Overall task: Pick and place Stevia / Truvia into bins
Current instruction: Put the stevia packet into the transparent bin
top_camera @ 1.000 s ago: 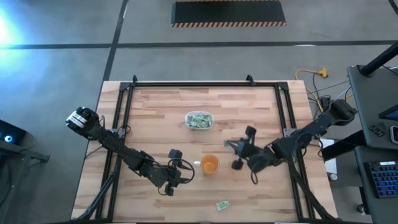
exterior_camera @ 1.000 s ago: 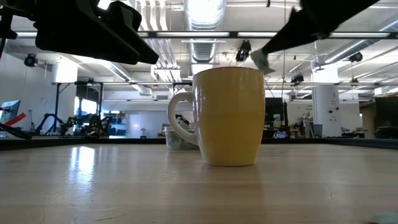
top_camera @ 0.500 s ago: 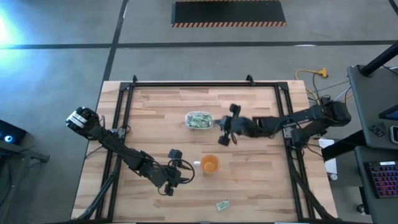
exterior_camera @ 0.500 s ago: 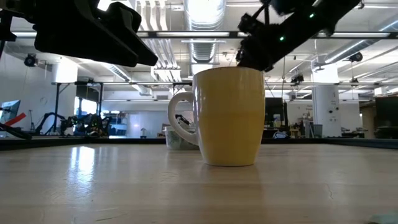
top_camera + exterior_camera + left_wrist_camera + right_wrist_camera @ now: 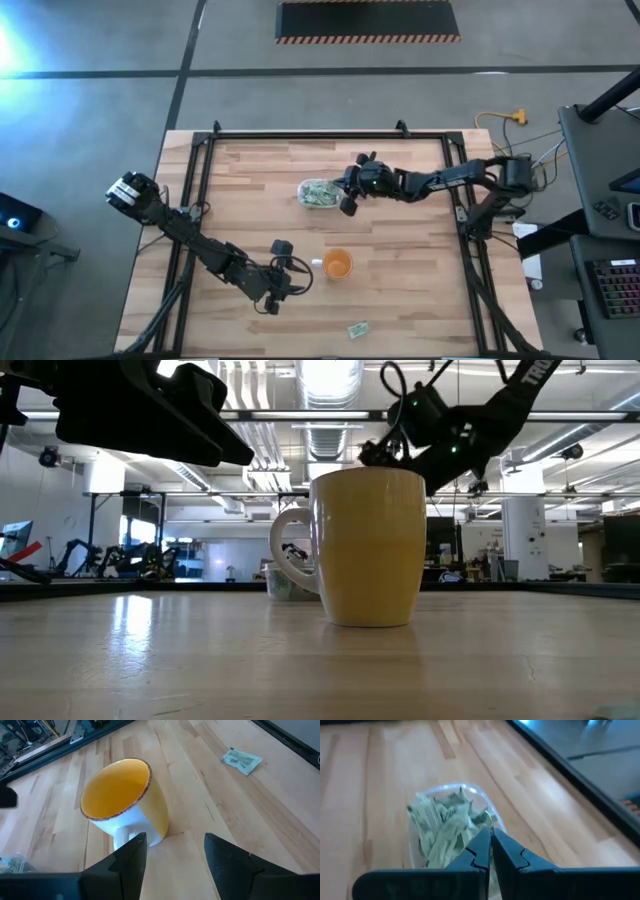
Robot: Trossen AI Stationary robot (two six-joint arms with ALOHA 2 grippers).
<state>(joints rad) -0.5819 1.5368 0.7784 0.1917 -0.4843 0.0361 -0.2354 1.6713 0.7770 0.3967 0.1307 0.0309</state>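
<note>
Near the centre of the high view, our right gripper (image 5: 345,192) hangs at the right edge of the clear tub (image 5: 320,193), its fingers (image 5: 482,851) pressed together with a sachet between them. The tub is heaped with pale green sachets (image 5: 442,827), and one stray sachet (image 5: 357,328) lies at the bottom centre. Our left gripper (image 5: 300,271) waits with jaws part open, just left of the orange cup (image 5: 338,265).

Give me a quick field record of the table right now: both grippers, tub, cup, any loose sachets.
right gripper: shut, beside the clear tub; a sachet held
left gripper: open, empty, next to the orange cup
clear tub: holds a heap of sachets
orange cup: upright, looks empty
loose sachet: flat on the table near its front edge
</note>
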